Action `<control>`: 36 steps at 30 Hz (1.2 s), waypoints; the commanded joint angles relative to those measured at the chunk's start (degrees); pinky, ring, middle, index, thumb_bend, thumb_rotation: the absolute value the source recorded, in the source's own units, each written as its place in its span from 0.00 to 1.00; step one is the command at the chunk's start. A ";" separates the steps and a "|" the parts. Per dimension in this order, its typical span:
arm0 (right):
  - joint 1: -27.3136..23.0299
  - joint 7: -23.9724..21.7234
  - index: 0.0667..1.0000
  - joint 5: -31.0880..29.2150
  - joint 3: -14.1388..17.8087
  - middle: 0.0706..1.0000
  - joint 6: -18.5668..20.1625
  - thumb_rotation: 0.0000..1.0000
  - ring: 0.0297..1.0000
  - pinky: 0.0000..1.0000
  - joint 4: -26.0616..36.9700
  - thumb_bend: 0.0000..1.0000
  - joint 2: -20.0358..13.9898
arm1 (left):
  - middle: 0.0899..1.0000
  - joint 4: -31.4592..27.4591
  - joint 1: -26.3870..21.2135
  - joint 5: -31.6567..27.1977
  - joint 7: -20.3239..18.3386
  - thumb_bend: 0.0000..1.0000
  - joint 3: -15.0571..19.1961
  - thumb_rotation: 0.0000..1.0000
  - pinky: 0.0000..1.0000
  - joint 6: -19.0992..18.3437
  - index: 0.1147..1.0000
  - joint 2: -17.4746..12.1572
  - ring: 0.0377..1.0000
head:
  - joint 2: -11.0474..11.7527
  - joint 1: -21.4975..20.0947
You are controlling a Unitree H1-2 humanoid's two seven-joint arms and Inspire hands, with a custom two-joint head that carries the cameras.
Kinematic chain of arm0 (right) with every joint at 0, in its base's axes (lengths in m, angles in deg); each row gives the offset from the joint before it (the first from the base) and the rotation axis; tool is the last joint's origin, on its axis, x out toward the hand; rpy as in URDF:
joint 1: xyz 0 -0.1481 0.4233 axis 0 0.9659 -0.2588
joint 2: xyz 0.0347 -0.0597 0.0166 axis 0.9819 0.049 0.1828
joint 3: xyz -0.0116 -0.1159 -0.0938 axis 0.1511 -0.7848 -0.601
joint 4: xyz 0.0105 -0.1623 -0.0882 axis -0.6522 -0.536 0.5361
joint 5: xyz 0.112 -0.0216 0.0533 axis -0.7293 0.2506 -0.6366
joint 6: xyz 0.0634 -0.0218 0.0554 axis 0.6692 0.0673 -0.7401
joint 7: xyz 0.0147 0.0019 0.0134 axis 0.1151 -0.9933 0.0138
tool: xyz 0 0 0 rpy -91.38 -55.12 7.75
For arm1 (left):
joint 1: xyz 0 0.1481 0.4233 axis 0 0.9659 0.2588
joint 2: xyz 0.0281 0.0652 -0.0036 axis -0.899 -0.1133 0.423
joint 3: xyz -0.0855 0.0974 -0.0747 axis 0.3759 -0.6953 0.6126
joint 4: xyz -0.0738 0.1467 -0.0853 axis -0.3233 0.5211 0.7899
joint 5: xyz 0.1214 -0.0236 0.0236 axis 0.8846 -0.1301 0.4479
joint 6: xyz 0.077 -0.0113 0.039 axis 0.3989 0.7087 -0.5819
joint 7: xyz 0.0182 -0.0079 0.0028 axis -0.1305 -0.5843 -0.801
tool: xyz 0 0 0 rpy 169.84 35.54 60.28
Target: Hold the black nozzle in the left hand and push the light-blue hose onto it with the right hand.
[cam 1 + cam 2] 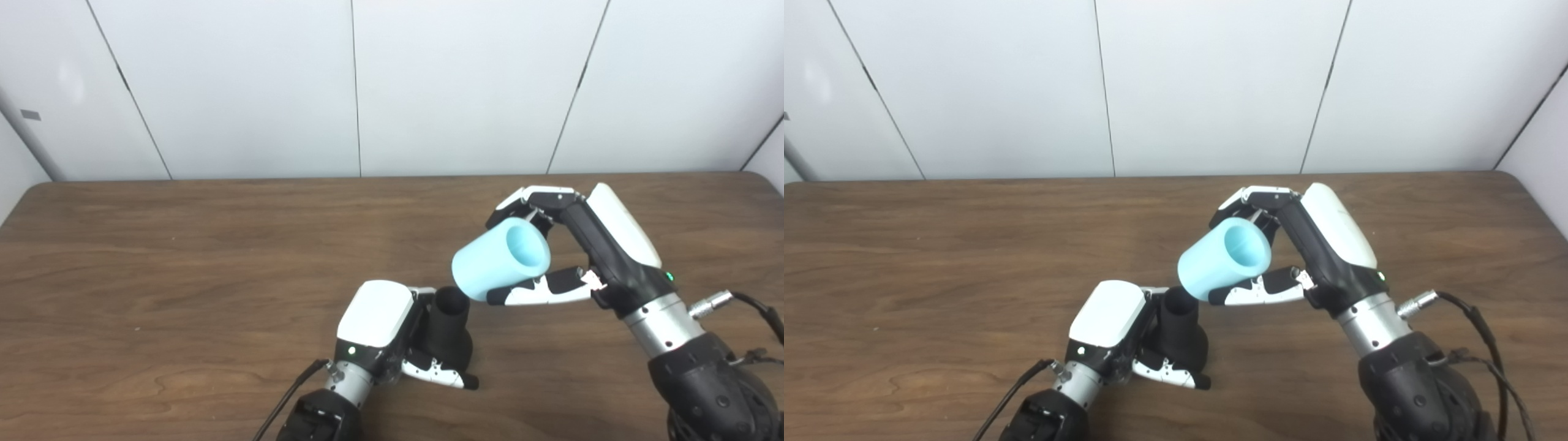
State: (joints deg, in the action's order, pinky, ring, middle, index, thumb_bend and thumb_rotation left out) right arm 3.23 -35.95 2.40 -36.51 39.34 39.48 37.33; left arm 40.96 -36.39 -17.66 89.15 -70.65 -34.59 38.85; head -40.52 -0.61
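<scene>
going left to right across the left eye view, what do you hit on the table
left hand → black nozzle held in it → light-blue hose → right hand gripping the hose

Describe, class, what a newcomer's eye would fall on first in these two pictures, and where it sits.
First, the short light-blue cylindrical hose, tilted in the air right of centre, gripped by the right robot hand. Just below-left of it, the black plastic nozzle stands upright on the brown wooden table, held by the left robot hand. The hose's lower end sits close beside the nozzle's top.
</scene>
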 commanded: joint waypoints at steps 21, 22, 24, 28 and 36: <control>2.83 1.71 0.49 -2.08 -0.63 0.46 -1.12 0.00 0.38 0.32 0.45 0.50 0.43 | 0.42 2.23 3.54 0.71 -6.71 0.53 -1.82 0.00 0.28 -0.87 0.42 -1.88 0.35 | -0.26 -0.20; 2.83 1.74 0.49 -1.97 -0.85 0.46 -1.06 0.00 0.37 0.32 0.41 0.50 0.63 | 0.42 2.13 3.55 0.70 -6.84 0.53 -1.84 0.00 0.28 -0.91 0.42 -1.90 0.35 | -0.30 -0.16; 2.83 1.84 0.50 -2.07 -1.18 0.46 -0.98 0.00 0.37 0.31 0.28 0.49 1.05 | 0.43 1.91 3.59 0.40 -7.33 0.53 -1.76 0.00 0.28 -1.10 0.42 -1.85 0.35 | -0.50 -0.11; 2.90 2.12 0.50 -1.84 -1.55 0.46 -1.13 0.00 0.38 0.30 0.02 0.49 1.75 | 0.36 1.33 3.56 0.87 -8.04 0.52 -1.85 0.00 0.30 -1.25 0.42 -1.76 0.36 | -0.80 0.12; 3.69 2.79 0.49 -1.17 -2.24 0.46 -1.52 0.00 0.37 0.31 -1.01 0.49 1.90 | 0.41 1.13 3.76 1.41 -8.49 0.53 -1.98 0.00 0.30 -1.40 0.42 -1.31 0.36 | -1.19 0.34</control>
State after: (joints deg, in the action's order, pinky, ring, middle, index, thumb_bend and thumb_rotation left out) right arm 7.65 -34.72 1.10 -38.91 39.53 37.61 39.22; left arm 39.55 -36.23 -16.85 86.88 -70.65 -34.73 38.57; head -41.57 -0.26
